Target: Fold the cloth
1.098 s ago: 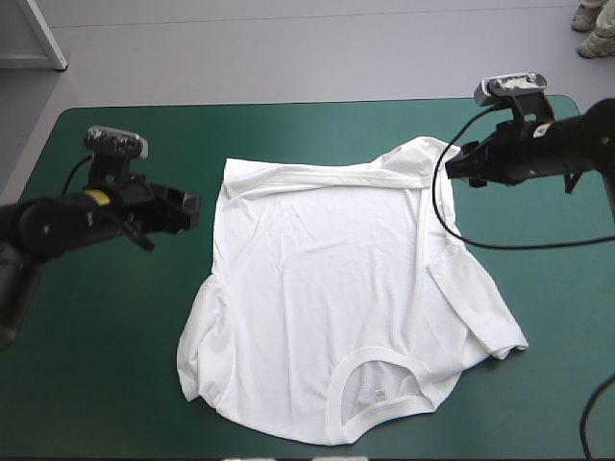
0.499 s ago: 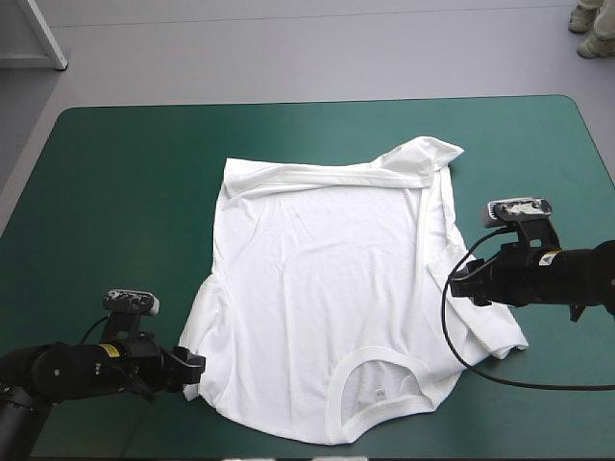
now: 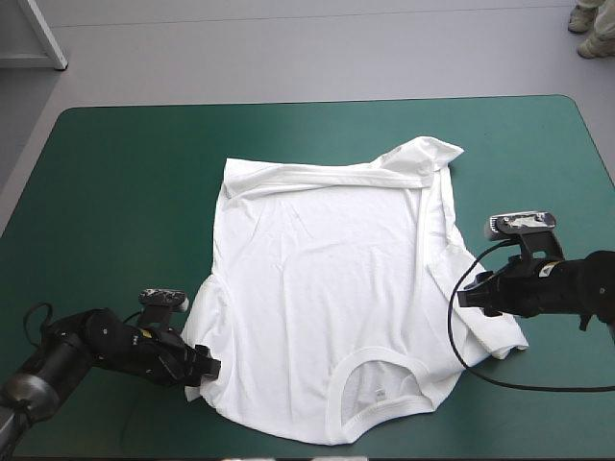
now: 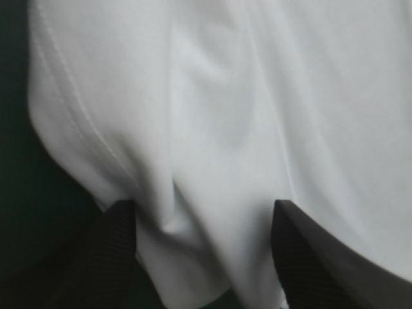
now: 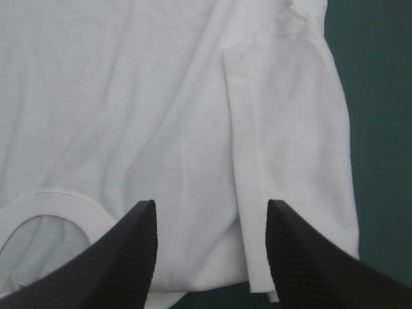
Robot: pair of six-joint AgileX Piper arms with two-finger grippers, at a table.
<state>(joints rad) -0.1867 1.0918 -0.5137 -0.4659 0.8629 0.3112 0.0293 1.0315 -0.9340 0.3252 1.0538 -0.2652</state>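
We have the T-shirt (image 3: 317,279) lying spread at the middle of the teal-green table (image 3: 115,192), collar (image 3: 380,358) toward the near edge, its hem (image 3: 317,177) turned over along the far side and the right sleeve folded in, so we judge the folding barely begun. Our left gripper (image 3: 205,369) sits at the sleeve (image 3: 199,331) toward the near left corner, our right gripper (image 3: 463,296) at the opposite sleeve, both with fingers (image 5: 138,244) apart, nothing clamped yet
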